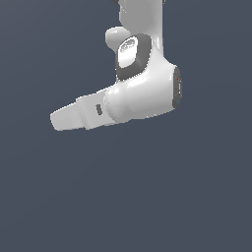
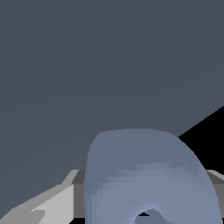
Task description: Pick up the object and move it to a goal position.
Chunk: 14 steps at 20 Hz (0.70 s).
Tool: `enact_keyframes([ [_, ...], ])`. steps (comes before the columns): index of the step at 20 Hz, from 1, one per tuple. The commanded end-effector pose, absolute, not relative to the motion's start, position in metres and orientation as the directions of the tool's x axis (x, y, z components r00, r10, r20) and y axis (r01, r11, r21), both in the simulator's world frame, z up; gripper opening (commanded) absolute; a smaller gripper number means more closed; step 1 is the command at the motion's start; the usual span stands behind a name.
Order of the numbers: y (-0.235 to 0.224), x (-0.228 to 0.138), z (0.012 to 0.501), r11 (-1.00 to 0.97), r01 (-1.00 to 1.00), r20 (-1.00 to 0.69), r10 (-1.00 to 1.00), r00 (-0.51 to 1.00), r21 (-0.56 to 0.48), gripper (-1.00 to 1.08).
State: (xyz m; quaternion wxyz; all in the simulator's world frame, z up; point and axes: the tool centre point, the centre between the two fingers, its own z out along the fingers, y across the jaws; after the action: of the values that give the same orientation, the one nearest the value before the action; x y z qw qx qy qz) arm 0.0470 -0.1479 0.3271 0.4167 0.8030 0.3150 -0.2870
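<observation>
In the wrist view the object (image 2: 144, 175), a pale periwinkle-blue rounded cube with a round dimple, fills the lower middle, very close to the camera. It sits between the grey-white fingers (image 2: 57, 203) of my gripper (image 2: 146, 192), which press on both its sides. In the exterior view the white arm hangs in the upper middle, and the hand with my gripper (image 1: 60, 120) points to the exterior view's left, well above the ground. The object is hidden there behind the hand.
A plain dark grey-blue ground (image 1: 147, 197) fills both views. In the wrist view its edge gives way to a black void (image 2: 210, 131).
</observation>
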Motion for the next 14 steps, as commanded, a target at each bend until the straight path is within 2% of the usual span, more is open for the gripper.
enact_keyframes([
  [1, -0.142, 0.054, 0.348, -0.381, 0.794, -0.77, 0.258, 0.584, 0.474, -1.0],
  [7, -0.122, 0.072, 0.391, -0.199, 0.888, -0.865, 0.218, 0.452, 0.414, -1.0],
  [14, -0.087, 0.095, 0.435, 0.017, 0.954, -0.947, 0.133, 0.293, 0.298, -1.0],
])
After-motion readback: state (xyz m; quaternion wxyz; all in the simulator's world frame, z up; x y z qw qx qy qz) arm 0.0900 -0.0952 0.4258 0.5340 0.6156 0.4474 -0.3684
